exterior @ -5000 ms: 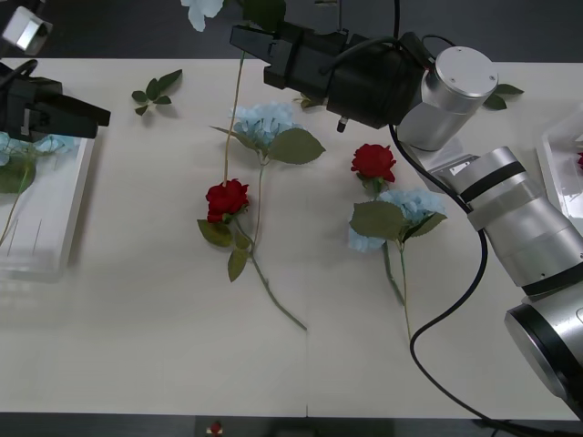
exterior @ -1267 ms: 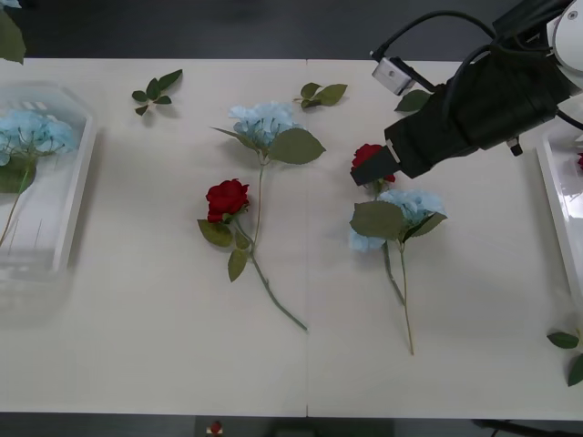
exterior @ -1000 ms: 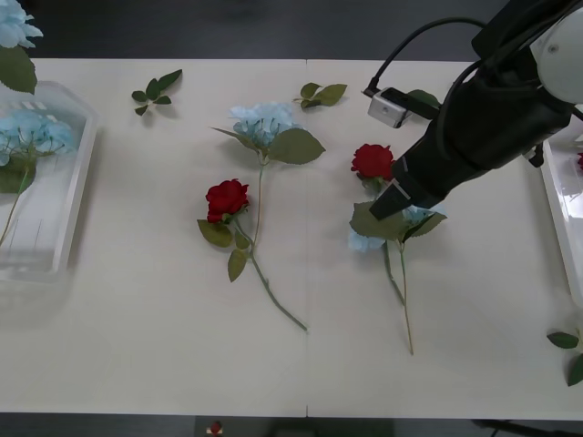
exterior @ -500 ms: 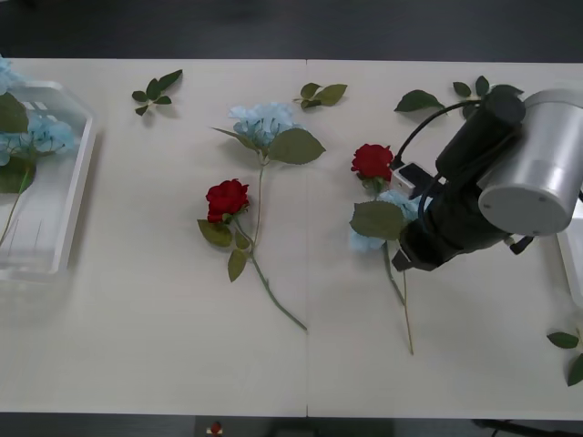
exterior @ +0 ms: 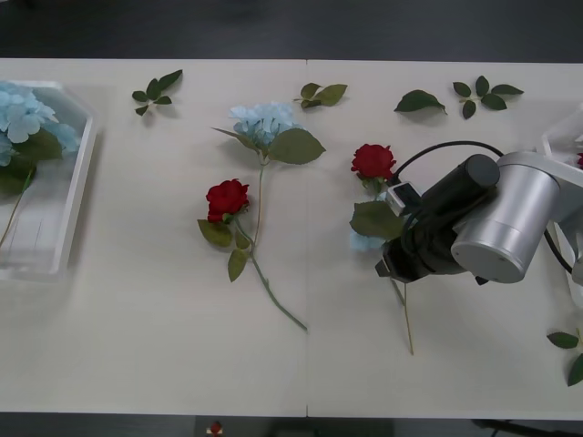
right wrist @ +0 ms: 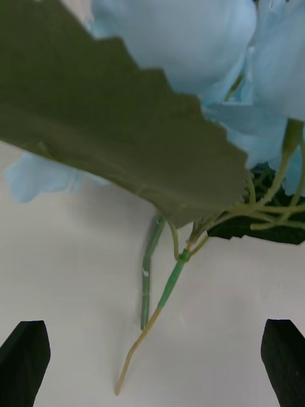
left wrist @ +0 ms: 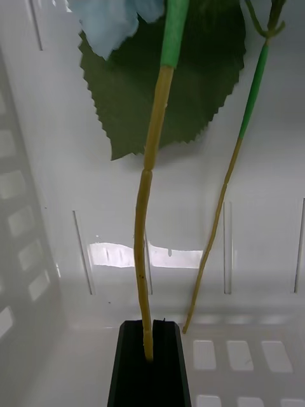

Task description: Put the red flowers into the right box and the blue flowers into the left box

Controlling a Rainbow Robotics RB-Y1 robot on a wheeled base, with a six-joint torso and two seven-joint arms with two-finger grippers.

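My right gripper is open and low over the table. The green stem of a red flower, the thin stem of a blue flower and its large leaf lie between the fingers. In the front view the right arm covers that blue flower, just below a red flower. My left gripper is shut on the stem of a blue flower inside the left box. Blue flowers lie in the left box. Another red flower and blue flower lie mid-table. The right box shows at the far right.
Loose green leaf sprigs lie along the far side of the table, and one at the right front edge. The right arm's cable loops above its wrist. A second stem lies in the left box.
My right arm swung in from the far side and came down over the blue flower beside the right-hand rose. The blue flower held by my left gripper sank into the left box.
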